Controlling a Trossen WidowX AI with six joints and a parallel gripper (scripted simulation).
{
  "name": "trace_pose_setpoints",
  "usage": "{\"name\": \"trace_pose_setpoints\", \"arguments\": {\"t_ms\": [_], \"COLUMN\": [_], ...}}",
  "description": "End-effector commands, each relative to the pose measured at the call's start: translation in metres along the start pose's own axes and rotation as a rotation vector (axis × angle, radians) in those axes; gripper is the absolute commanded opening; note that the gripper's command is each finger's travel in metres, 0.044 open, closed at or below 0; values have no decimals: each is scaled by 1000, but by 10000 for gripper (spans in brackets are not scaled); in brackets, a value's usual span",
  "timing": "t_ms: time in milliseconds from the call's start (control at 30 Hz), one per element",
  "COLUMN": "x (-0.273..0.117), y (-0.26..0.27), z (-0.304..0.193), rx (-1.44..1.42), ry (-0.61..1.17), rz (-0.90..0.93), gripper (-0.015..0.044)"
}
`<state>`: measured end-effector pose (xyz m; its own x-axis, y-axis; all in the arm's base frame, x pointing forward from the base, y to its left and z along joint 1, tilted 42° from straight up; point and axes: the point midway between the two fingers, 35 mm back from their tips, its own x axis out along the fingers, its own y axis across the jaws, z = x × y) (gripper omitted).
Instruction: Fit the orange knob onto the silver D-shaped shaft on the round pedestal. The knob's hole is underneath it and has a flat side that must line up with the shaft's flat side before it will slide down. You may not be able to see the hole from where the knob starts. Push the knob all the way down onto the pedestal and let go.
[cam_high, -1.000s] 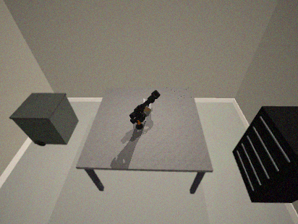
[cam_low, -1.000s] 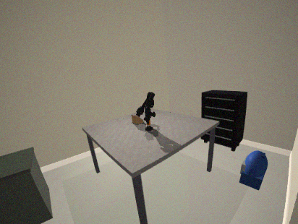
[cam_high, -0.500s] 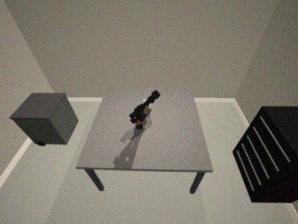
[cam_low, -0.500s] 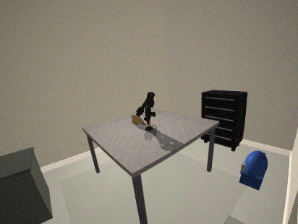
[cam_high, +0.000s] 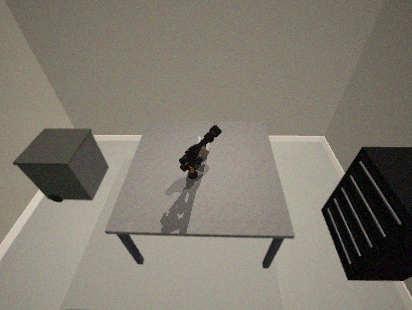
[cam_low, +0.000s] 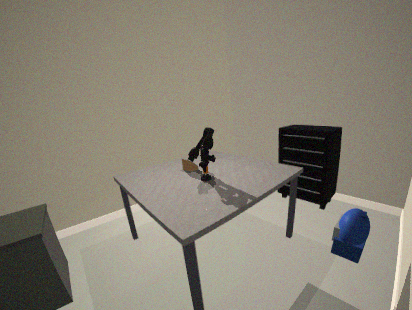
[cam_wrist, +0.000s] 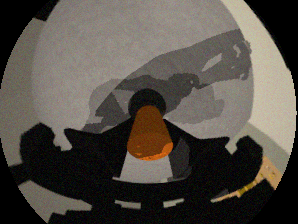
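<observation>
The orange knob (cam_high: 192, 170) (cam_low: 207, 170) (cam_wrist: 150, 134) is held between the fingers of my gripper, its length running down toward the pedestal in the wrist view. My gripper (cam_wrist: 148, 120) is shut on it. The round black pedestal (cam_high: 193, 176) (cam_low: 206, 178) (cam_wrist: 146, 95) stands on the table directly below the knob. The knob's lower end overlaps the pedestal in the wrist view; I cannot tell whether they touch. The silver shaft, the hole and both flat sides are hidden.
A brown wedge-like object (cam_high: 204, 151) (cam_low: 189, 165) stands on the grey table (cam_high: 240, 200) (cam_low: 165, 200) behind the pedestal, close to the arm. Off the table are a grey box (cam_high: 60, 160), a black drawer cabinet (cam_high: 380, 215) (cam_low: 310, 160) and a blue object (cam_low: 354, 230).
</observation>
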<state>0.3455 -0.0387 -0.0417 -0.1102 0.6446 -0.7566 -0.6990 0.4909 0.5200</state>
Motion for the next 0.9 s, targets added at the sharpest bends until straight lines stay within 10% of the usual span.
{"name": "trace_pose_setpoints", "arguments": {"t_ms": [0,867], "x": [0,-5], "y": [0,4], "z": [0,-2], "rx": [4,214], "ry": [-5,-5], "rz": [-1,0], "gripper": [0,0]}}
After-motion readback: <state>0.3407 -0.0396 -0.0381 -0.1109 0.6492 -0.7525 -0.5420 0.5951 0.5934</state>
